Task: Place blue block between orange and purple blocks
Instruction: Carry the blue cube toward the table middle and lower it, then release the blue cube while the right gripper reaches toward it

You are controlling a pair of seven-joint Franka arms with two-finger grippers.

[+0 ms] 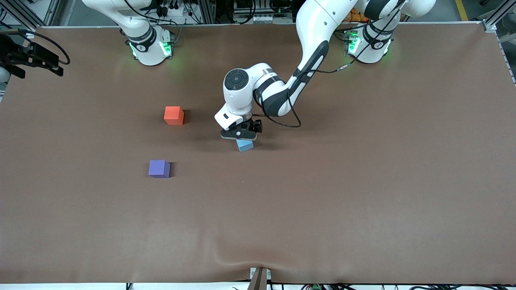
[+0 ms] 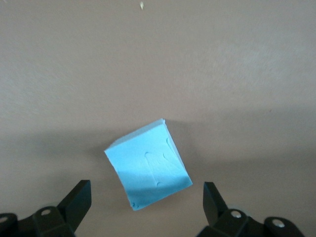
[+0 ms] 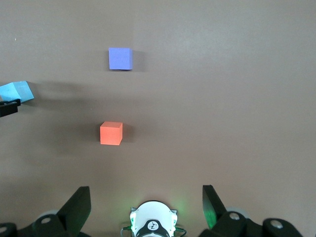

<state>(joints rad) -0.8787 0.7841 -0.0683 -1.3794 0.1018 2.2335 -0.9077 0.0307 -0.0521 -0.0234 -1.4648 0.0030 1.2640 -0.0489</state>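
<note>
The blue block (image 1: 245,145) (image 2: 148,165) lies askew on the brown table. My left gripper (image 1: 238,135) (image 2: 146,191) hangs just over it, open, with a finger (image 2: 79,197) standing clear of the block on each side. The orange block (image 1: 173,115) (image 3: 111,133) and the purple block (image 1: 159,168) (image 3: 120,58) sit apart toward the right arm's end, the orange one farther from the front camera. The blue block (image 3: 17,92) is beside that pair, toward the left arm's end. My right gripper (image 3: 146,195) waits open and empty, high over its own base (image 3: 153,224).
Both arm bases (image 1: 151,46) (image 1: 369,42) stand along the table's back edge. My black right gripper (image 1: 28,56) juts in at the right arm's end. A small clamp (image 1: 260,278) sits on the front edge. Bare brown tabletop (image 1: 322,201) surrounds the blocks.
</note>
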